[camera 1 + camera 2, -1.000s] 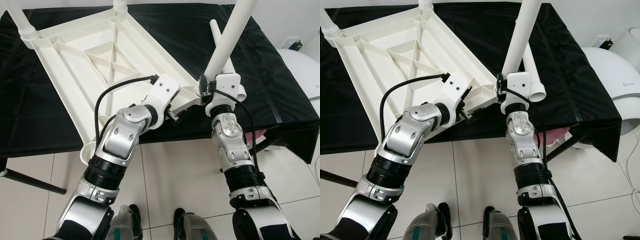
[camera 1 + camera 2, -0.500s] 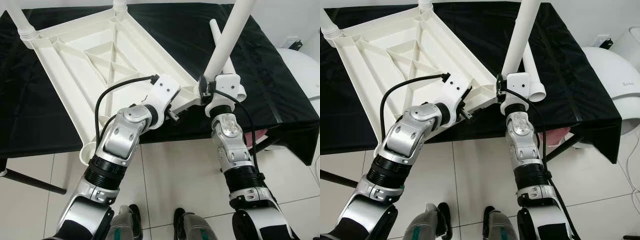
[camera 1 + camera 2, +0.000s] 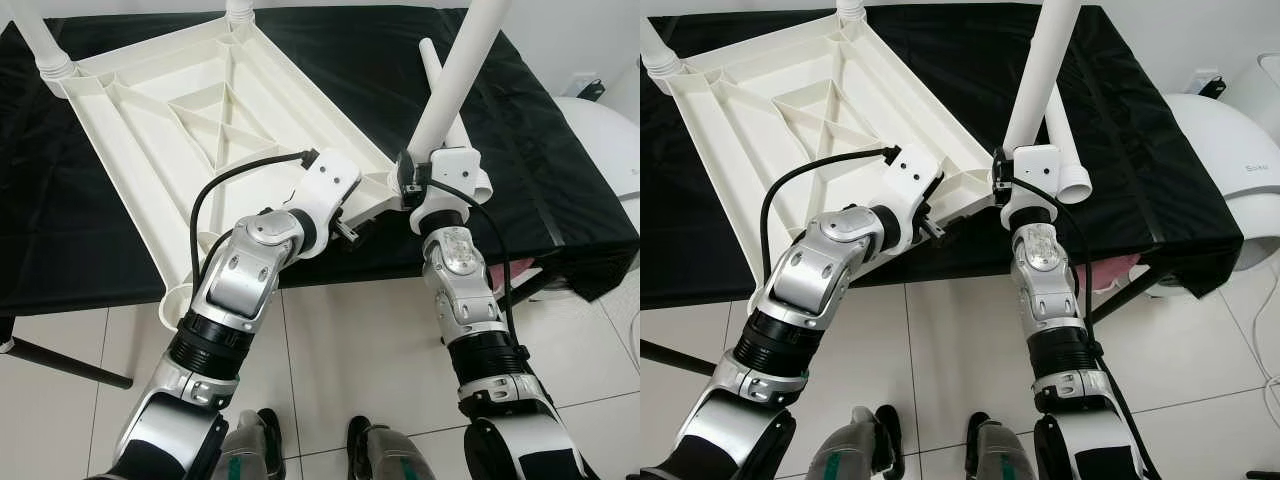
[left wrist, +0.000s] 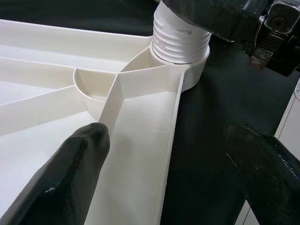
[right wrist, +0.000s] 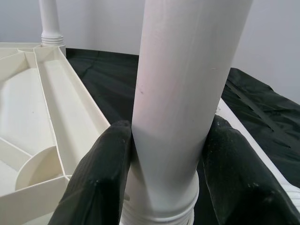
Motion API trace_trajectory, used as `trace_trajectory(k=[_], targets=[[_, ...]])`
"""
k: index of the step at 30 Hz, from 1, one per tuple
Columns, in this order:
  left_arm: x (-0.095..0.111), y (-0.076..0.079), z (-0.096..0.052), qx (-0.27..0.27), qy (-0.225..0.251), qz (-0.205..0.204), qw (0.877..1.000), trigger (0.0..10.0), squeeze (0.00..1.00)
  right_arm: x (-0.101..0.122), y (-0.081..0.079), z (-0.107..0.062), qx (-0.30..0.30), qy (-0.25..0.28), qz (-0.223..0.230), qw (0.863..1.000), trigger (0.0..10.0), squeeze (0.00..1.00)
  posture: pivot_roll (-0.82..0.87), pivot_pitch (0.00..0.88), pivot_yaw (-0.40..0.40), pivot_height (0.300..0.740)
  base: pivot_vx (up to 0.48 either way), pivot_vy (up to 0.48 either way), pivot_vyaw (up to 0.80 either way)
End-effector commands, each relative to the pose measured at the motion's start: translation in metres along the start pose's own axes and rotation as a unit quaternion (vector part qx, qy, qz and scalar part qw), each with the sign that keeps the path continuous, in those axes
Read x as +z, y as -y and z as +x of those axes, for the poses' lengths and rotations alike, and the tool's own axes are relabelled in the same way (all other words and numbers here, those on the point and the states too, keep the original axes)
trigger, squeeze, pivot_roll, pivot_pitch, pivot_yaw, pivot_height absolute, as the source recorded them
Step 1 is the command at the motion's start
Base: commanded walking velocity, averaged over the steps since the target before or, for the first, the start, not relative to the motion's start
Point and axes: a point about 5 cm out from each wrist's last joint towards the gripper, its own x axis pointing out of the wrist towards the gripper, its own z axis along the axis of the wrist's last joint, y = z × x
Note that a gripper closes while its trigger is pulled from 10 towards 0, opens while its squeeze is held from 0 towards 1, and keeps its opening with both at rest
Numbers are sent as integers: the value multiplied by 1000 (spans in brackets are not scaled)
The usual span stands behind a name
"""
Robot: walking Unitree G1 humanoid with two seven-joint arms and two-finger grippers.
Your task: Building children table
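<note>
Right tool (image 5: 161,154) clamped on leg (image 3: 452,80) at tabletop's (image 3: 190,110) near-right corner socket (image 4: 180,51), on black worktop (image 3: 560,170). Left tool (image 4: 168,178) spread, straddling rim. You keep leg square, twist until seated.

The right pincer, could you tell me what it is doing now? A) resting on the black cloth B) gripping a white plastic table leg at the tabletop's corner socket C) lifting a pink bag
B: the right pincer has both black fingers pressed on the white plastic table leg above the corner socket.
</note>
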Motion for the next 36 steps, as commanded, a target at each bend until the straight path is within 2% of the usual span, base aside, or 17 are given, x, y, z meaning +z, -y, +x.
trace_trajectory(k=[1, 36], targets=[[3, 0, 1, 26, 5, 10, 1000, 10000, 0, -20, 1, -7, -4, -48, 0, 999, 10000, 0, -67, 194, -10, 740, 0, 0, 0], [3, -1, 0, 28, 2, 9, 1000, 10000, 0, -15, -9, -5, -77, -41, 10, 996, 10000, 0, -57, 205, -11, 740, 0, 0, 0]])
